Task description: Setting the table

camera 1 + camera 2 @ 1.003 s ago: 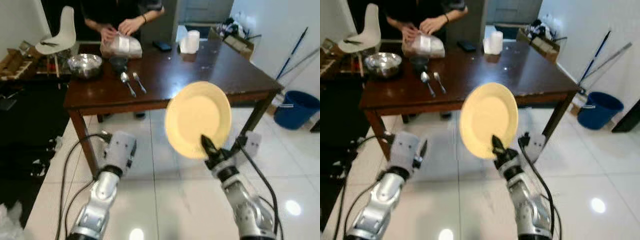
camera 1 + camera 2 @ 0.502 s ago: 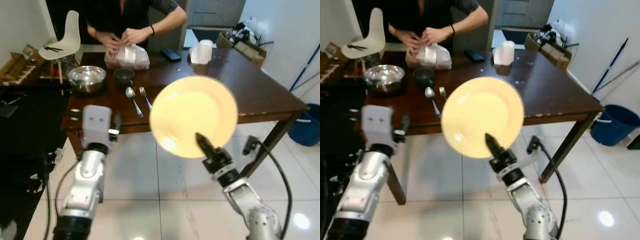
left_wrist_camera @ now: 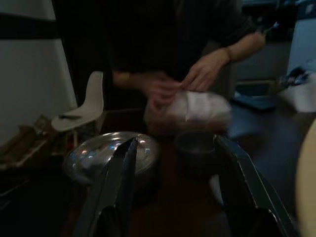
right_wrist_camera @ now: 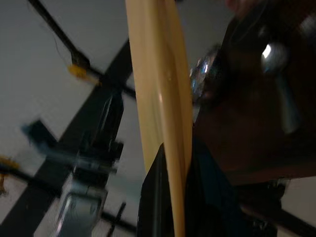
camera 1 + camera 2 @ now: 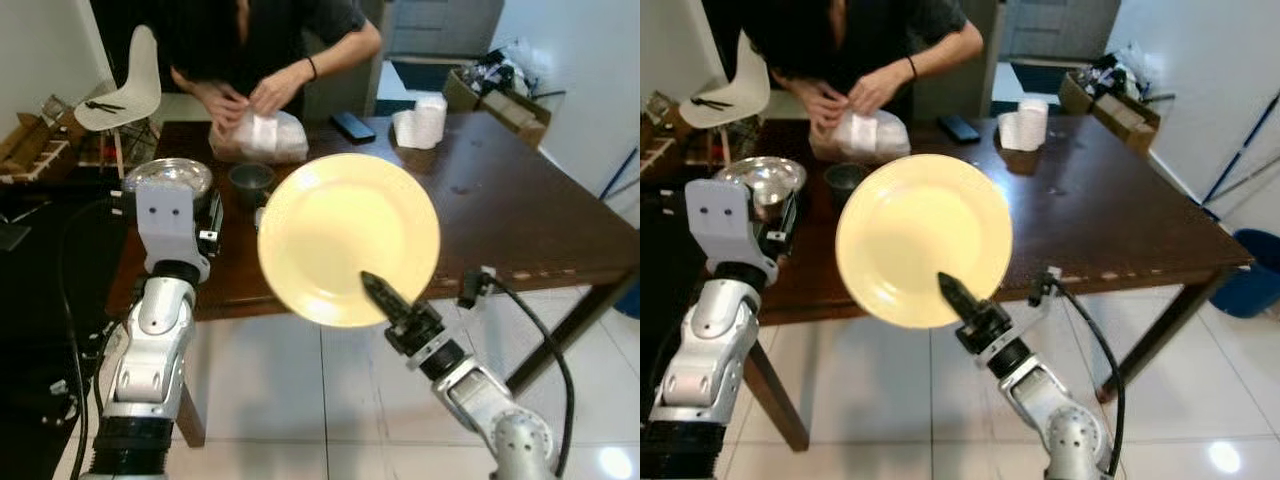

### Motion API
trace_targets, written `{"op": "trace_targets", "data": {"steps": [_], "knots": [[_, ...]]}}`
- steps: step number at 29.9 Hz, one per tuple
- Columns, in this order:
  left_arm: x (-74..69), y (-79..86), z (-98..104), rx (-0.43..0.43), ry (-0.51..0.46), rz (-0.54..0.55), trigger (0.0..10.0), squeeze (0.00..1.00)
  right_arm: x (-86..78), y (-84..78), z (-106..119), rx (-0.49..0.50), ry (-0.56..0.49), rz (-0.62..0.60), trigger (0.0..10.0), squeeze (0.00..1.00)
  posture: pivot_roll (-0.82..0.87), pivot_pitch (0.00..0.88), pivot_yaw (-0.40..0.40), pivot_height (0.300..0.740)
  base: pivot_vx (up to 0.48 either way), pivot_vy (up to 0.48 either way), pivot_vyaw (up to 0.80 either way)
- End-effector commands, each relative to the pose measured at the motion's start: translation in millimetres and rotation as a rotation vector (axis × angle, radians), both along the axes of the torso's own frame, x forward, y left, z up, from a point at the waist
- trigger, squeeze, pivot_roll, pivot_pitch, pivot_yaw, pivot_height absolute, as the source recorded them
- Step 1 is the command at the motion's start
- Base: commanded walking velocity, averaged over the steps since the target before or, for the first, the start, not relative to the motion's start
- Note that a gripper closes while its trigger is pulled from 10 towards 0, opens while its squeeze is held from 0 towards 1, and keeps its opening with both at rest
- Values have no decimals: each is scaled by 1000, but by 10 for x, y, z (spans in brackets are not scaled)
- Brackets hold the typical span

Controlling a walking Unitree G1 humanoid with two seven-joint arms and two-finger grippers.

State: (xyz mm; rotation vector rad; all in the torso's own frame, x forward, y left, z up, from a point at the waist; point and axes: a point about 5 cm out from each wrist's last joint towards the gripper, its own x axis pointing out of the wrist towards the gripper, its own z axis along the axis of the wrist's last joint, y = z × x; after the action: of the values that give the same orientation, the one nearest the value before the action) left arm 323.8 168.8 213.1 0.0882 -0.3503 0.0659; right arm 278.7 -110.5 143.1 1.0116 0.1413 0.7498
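A pale yellow plate stands upright on its edge in front of me, over the near edge of the dark wooden table. My right gripper is shut on the plate's lower rim; in the right wrist view the fingers pinch the plate's edge. My left arm is raised at the table's near left corner. Its gripper is open with nothing between the fingers, and points over the table towards a steel bowl and a small dark bowl.
A person at the far side handles a plastic bag. On the table lie a phone and a white paper roll. A white chair stands far left, a cardboard box far right.
The camera has come closer to the table. My left arm has risen from low at my side to the table's left corner. The plate stays upright in my right gripper.
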Motion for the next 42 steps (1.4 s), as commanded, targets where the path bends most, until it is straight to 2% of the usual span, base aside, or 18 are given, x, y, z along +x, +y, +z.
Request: {"op": "trace_targets", "data": {"steps": [1,5,11,19,28,29,36,38,39,41,42], "knots": [[-9,-94,-26,17,12,-38,10000,0,-26,-80,-58,-44,8,-19,10000,0,-55,0,40,740,401,0,0],[-14,-163,-8,31,8,-69,10000,0,-61,-107,-98,-76,14,-9,10000,0,-58,0,41,740,167,0,0],[-13,-175,26,15,4,-83,10000,0,-83,-111,-136,-90,20,8,10000,0,-56,0,41,740,0,0,0],[-17,-149,31,13,5,-75,10000,0,-99,-56,-210,-103,37,39,10000,0,-49,0,38,740,0,0,0],[-9,-62,41,49,11,-48,10000,0,-89,-51,-323,-96,108,18,10000,0,-44,0,47,740,0,0,0],[-17,-16,79,80,1,-37,10000,0,-97,-2,-349,-83,126,34,10000,0,-21,0,53,740,0,0,0],[-60,113,237,140,-38,-12,10000,0,-90,144,-424,-57,178,66,10000,0,20,0,65,740,0,0,0],[-108,145,396,200,-71,-34,10000,0,-62,281,-425,-19,199,102,10000,0,72,16,80,740,0,0,0],[-108,145,396,200,-71,-34,10000,0,-62,281,-425,-19,199,102,10000,0,72,16,80,740,0,0,0],[-195,117,570,299,-98,-112,10000,0,-11,456,-426,18,231,154,10000,0,123,64,85,740,0,0,0],[-195,117,570,299,-98,-112,10000,0,-11,456,-426,18,231,154,10000,0,123,64,85,740,0,0,0]]}}
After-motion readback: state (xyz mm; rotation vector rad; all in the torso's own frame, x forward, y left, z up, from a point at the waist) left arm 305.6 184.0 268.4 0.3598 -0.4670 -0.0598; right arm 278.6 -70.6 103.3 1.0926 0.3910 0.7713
